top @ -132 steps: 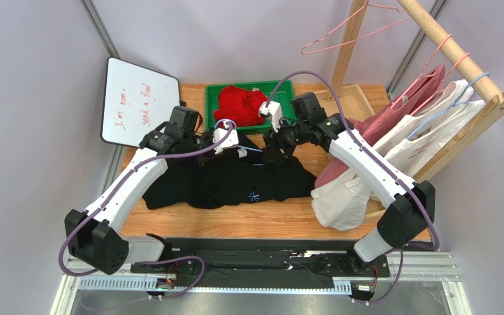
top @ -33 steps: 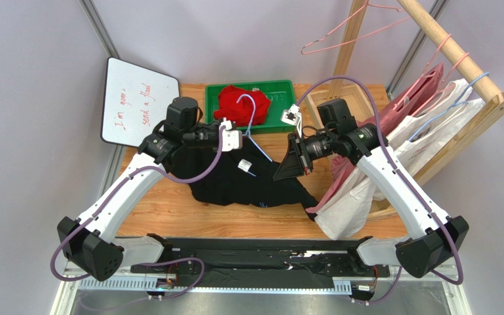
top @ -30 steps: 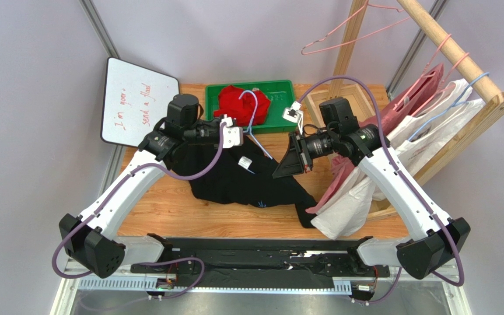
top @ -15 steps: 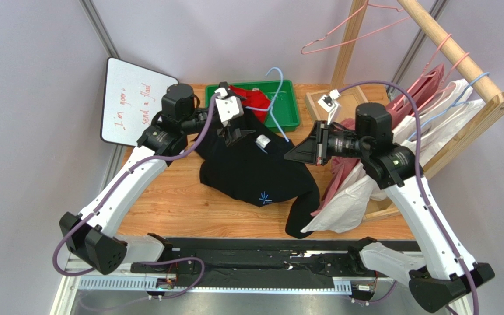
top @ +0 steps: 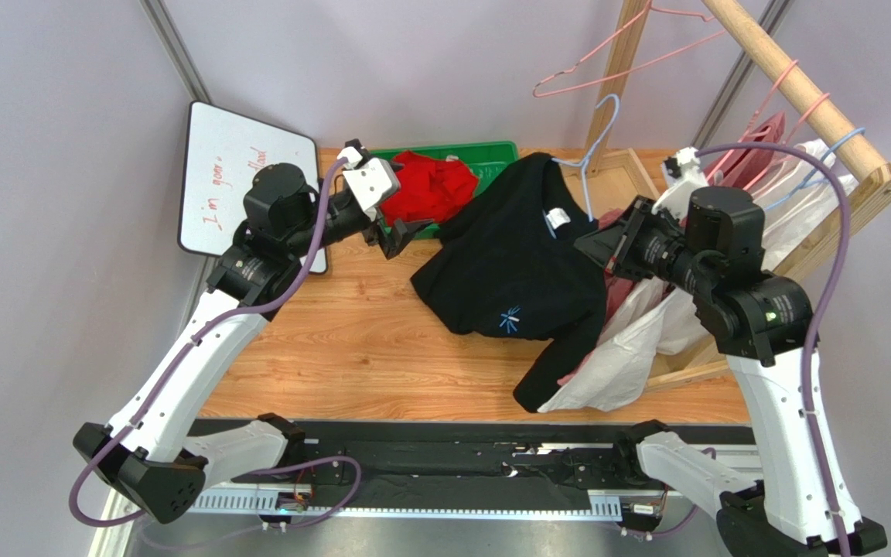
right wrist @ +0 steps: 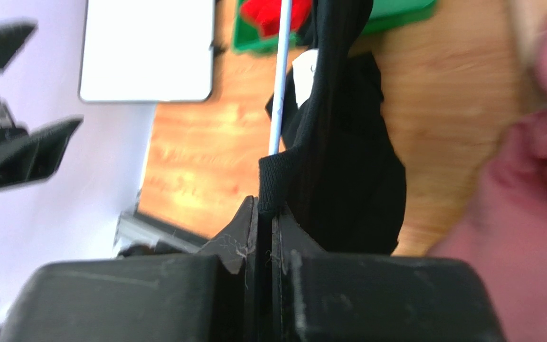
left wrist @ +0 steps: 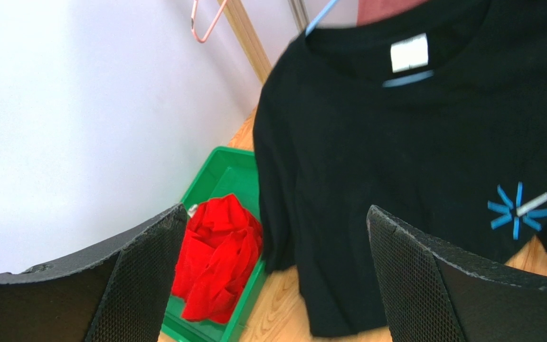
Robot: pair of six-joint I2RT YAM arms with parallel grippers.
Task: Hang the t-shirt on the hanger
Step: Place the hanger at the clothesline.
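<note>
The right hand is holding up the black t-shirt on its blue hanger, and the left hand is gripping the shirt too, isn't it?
Not quite. The left hand is not gripping the t-shirt: the left wrist view shows its fingers spread wide open, with the shirt hanging beyond them. The right hand alone holds up the black t-shirt on its blue hanger.
</note>
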